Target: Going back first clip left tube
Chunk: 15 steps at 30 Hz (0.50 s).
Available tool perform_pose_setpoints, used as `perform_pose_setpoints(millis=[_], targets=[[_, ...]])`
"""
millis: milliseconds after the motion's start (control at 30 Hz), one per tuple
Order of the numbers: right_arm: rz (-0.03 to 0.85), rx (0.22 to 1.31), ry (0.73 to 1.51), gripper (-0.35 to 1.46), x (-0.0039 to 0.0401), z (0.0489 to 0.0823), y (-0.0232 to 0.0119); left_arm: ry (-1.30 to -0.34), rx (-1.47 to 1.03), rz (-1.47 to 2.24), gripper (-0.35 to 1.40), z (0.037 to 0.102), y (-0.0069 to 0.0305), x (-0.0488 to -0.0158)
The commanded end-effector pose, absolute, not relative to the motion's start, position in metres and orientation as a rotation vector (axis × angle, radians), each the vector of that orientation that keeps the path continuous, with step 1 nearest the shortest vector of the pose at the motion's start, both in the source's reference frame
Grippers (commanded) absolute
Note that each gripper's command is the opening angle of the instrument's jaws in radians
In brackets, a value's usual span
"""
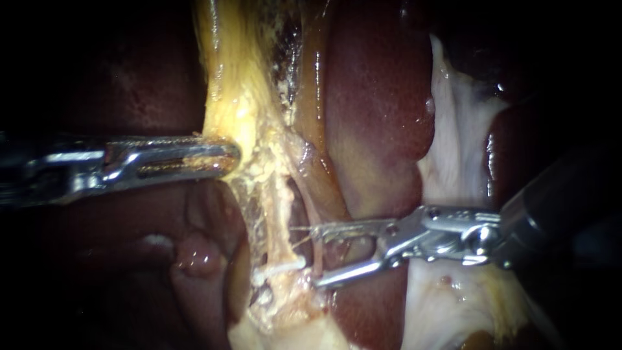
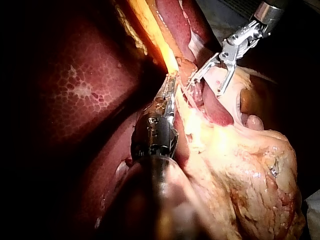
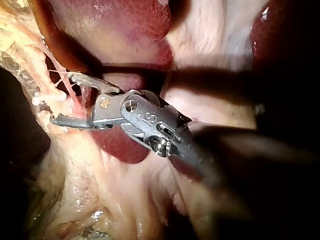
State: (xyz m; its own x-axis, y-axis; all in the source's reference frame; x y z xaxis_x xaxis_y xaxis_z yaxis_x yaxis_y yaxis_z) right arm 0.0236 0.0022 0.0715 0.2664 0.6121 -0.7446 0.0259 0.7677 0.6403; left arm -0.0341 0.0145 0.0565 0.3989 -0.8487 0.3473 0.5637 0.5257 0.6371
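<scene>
Right tool (image 1: 316, 256), jaws apart, beside white clip (image 1: 280, 267)

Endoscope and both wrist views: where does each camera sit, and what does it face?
Endoscope: close, facing the tissue; left instrument jaws shut on yellow tissue, right instrument jaws open around a tube.
Left wrist: behind its own shaft, looking along it past the liver.
Right wrist: behind its own shaft, facing the tube.
Shared: all three show the right instrument's open jaws.

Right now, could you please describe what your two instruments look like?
My left instrument has long, straight, silvery metal jaws with a slot along them, on a shiny metal wrist. My right instrument has thinner, wire-like silvery jaws, a riveted metal hinge block and a dark, smooth shaft.
</scene>
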Motion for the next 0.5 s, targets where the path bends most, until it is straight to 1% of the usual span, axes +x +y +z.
perform_pose_setpoints(millis=[33, 200, 267, 500], targets=[[0.424, 0.597, 1.264, 0.60, 0.0232, 0.0709, 0.0027, -0.708, 0.460, -0.934, -0.35, 0.0565, 0.0144, -0.0341], [0.396, 0.543, 1.309, 0.60, 0.0215, 0.0684, 0.0046, -0.709, 0.459, -0.933, -0.35, 0.0570, 0.0143, -0.0341], [0.387, 0.524, 1.313, 0.60, 0.0212, 0.0678, 0.0049, -0.710, 0.456, -0.932, -0.35, 0.0575, 0.0142, -0.0340], [0.375, 0.512, 1.315, 0.60, 0.0210, 0.0676, 0.0050, -0.716, 0.453, -0.935, -0.35, 0.0605, 0.0138, -0.0339]])
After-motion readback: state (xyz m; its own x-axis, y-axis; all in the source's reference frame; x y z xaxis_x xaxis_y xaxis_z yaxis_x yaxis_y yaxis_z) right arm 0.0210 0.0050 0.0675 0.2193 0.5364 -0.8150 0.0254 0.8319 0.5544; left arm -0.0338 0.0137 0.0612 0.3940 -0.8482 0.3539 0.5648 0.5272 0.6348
